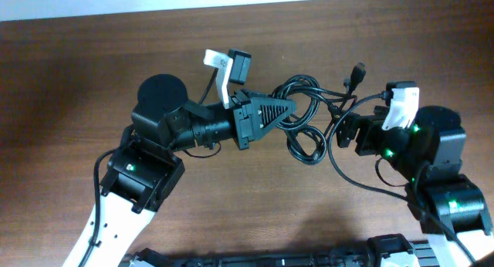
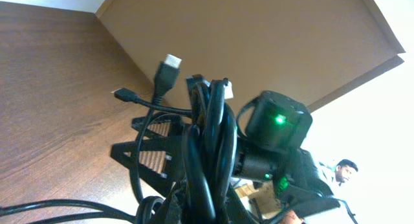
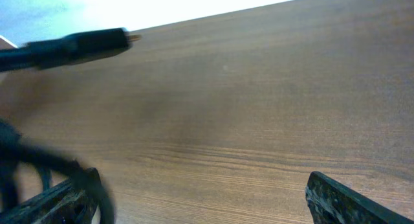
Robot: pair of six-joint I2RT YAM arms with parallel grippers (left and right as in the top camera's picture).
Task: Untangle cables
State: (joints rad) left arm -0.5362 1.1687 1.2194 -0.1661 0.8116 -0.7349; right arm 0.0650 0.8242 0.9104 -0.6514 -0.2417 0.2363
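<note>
Looks like a robotics lab or office to me: robot arms (image 1: 193, 128) on a wood-grain desk (image 1: 77, 82), white wall behind, some guy (image 2: 345, 170) in the background.

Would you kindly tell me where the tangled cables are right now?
In the overhead view, the cables sit just right of centre, pinched by the left gripper, with the open right gripper beside them.

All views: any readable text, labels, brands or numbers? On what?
None readable in any view.
Cables and plug: no markings visible.
White wrist brackets: blank from overhead.
Green light on the other arm: a light only, no characters.
</note>
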